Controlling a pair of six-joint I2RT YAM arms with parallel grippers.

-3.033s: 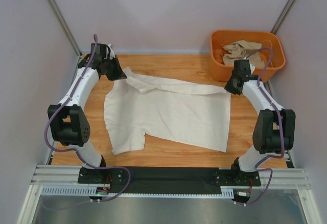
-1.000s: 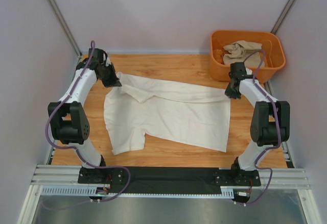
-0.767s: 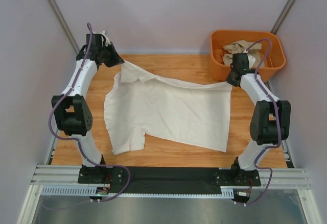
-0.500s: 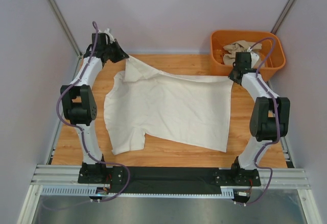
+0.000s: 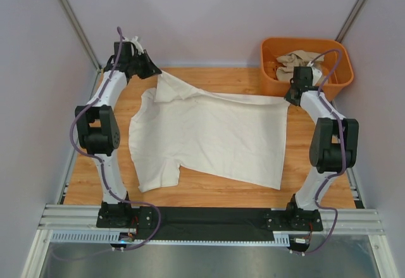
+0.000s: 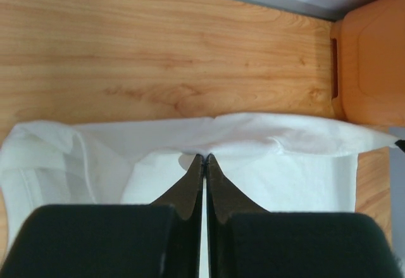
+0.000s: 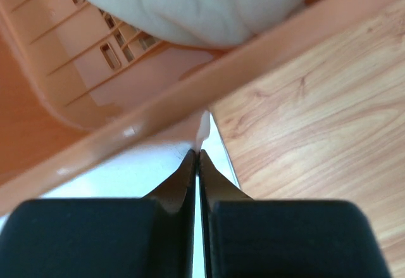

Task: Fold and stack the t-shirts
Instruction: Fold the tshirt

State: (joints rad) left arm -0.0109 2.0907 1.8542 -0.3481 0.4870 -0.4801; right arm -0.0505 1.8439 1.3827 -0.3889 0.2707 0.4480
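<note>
Both grippers pinch the far edge of the cream-white t-shirt [image 5: 209, 135] and hold it up off the table [image 5: 234, 78].

The left gripper [image 6: 204, 159] has its fingers pressed together on the shirt's edge near the far left corner of the table. The right gripper [image 7: 198, 154] is clamped the same way on the shirt's other far corner, just beside the orange tub [image 5: 272, 83]. The edge hangs tight between them, likely so the cloth pulls flat with no bumps. The rest of the shirt lies spread over the middle of the table, with one sleeve toward the near left. The sandy beige t-shirt [image 5: 302, 60] sits crumpled in the tub at the far right corner, waiting its turn. The shirt looks ready for a fold, and none is made yet.
</note>
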